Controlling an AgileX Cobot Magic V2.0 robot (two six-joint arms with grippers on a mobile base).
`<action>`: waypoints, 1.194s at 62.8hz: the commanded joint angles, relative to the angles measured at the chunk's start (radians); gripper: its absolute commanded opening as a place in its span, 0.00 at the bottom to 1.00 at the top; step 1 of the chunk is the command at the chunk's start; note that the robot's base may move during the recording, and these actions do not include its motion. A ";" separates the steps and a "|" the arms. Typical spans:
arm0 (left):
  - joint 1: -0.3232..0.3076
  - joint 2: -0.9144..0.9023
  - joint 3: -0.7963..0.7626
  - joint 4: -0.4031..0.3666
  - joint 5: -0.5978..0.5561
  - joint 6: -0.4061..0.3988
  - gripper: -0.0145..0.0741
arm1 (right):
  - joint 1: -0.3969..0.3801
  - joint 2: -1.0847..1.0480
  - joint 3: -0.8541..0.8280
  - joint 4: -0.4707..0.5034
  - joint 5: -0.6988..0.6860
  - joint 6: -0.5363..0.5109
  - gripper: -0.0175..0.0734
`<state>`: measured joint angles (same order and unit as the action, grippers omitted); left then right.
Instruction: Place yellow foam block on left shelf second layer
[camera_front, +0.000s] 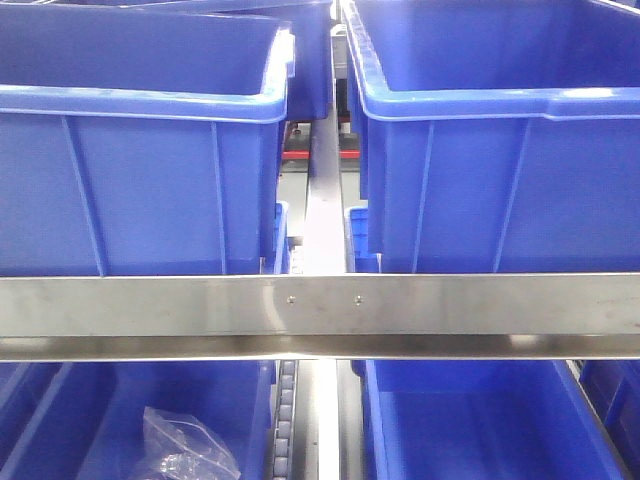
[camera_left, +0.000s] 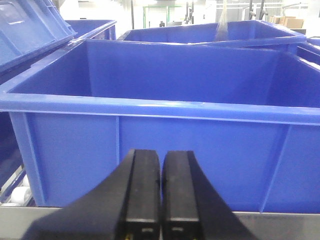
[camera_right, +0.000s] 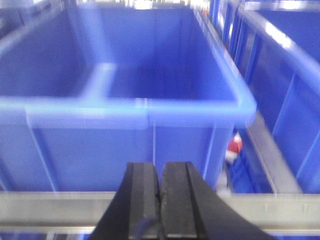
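Both grippers sit pressed closed and empty on my wrist feeds: the left gripper (camera_left: 160, 192) faces a large blue bin (camera_left: 165, 125) on the steel shelf rail (camera_left: 280, 225), while the right gripper (camera_right: 160, 200) faces a divided blue bin (camera_right: 125, 105), blurred. From my front camera, two upper blue bins (camera_front: 140, 180) flank a metal rail (camera_front: 320, 200); a clear plastic bag (camera_front: 185, 445) lies below left. I cannot find the yellow foam block in any view.
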<state>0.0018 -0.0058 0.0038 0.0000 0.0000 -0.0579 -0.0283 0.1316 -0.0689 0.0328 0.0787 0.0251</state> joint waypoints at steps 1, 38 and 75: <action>-0.002 -0.018 0.027 -0.006 -0.081 -0.003 0.30 | -0.005 -0.046 0.009 -0.018 -0.103 -0.017 0.25; -0.002 -0.016 0.027 -0.006 -0.081 -0.003 0.30 | 0.002 -0.160 0.078 -0.018 -0.129 -0.012 0.25; -0.002 -0.016 0.027 -0.006 -0.081 -0.003 0.30 | 0.002 -0.160 0.078 -0.018 -0.128 -0.012 0.25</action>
<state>0.0018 -0.0058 0.0038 0.0000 0.0000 -0.0579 -0.0283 -0.0087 0.0272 0.0269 0.0463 0.0204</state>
